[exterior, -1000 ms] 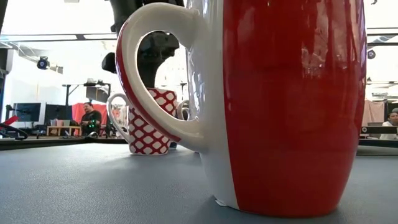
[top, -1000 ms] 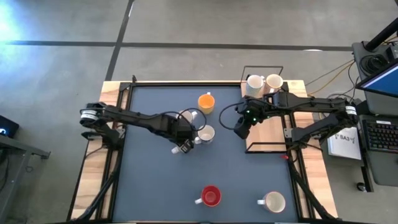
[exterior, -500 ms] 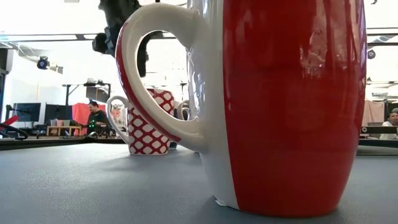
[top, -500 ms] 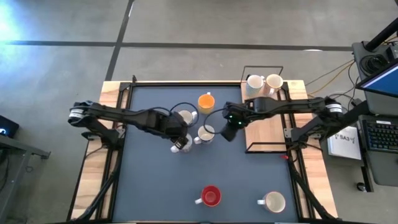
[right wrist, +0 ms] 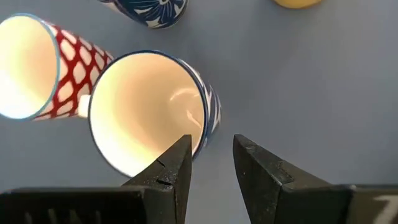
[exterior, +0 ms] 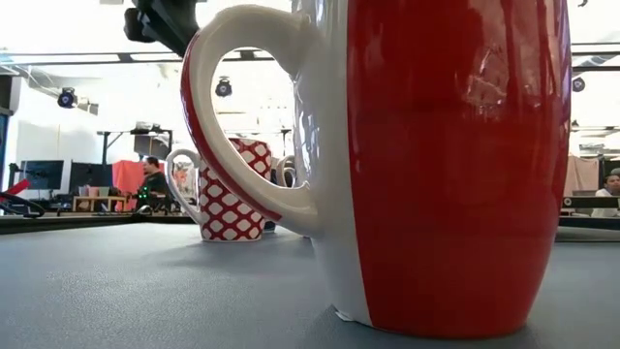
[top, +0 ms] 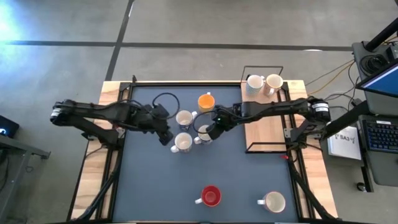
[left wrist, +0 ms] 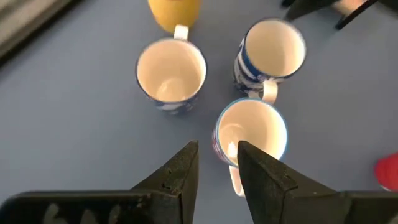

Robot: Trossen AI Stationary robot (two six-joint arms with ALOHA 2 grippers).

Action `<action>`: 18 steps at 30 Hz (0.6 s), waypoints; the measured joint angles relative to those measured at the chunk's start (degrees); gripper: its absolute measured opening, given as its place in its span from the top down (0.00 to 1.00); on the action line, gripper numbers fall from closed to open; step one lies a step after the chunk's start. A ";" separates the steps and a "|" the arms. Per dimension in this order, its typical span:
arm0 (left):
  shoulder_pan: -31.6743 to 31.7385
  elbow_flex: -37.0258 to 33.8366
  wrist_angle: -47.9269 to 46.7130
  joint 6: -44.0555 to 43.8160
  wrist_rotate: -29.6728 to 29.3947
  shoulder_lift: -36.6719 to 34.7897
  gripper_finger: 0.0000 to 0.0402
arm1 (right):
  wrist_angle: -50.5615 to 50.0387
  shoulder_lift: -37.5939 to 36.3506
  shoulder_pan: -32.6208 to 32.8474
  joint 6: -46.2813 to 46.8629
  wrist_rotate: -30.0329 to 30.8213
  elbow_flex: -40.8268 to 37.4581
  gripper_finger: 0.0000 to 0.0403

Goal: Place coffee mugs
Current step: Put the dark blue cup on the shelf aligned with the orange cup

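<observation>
high: three glossy round mugs (top: 183, 142) clustered mid-mat beside orange mug (top: 206, 101), bare mat all round | low: red mug (exterior: 426, 165) smooth, barrel-shaped, looped handle | left wrist: left gripper (left wrist: 217, 165) fingers parted, empty, above cluster | right wrist: right gripper (right wrist: 211, 163) fingers apart, astride blue-patterned mug (right wrist: 149, 112) rim

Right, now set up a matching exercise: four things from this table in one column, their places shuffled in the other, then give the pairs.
Things:
1. orange mug
2. red mug
3. lone cream mug
4. right gripper

Places:
A. bottom right of the high view
B. just beside the rim of the blue-patterned mug
C. filling the low view
D. top of the middle group in the high view

Pairs: 1-D, 2-C, 3-A, 4-B
</observation>
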 joint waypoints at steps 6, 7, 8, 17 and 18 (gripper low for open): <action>0.03 -0.02 -0.88 4.52 -1.70 -3.81 0.77 | 3.00 3.57 0.00 3.05 -0.34 0.04 0.73; 0.03 0.00 -1.17 5.14 -1.72 -4.19 0.77 | 3.11 4.13 0.00 3.18 -0.32 0.04 0.73; 0.03 -0.01 -1.40 5.71 -1.77 -4.57 0.77 | 3.35 4.65 0.00 3.20 -0.34 0.04 0.73; 0.03 -0.07 -6.35 7.52 -4.76 -7.60 0.77 | 4.11 6.97 -0.09 4.37 -0.36 0.09 0.81; 0.03 -0.07 -6.60 8.02 -5.03 -7.96 0.77 | 4.13 6.93 -0.09 4.52 -0.36 0.09 0.84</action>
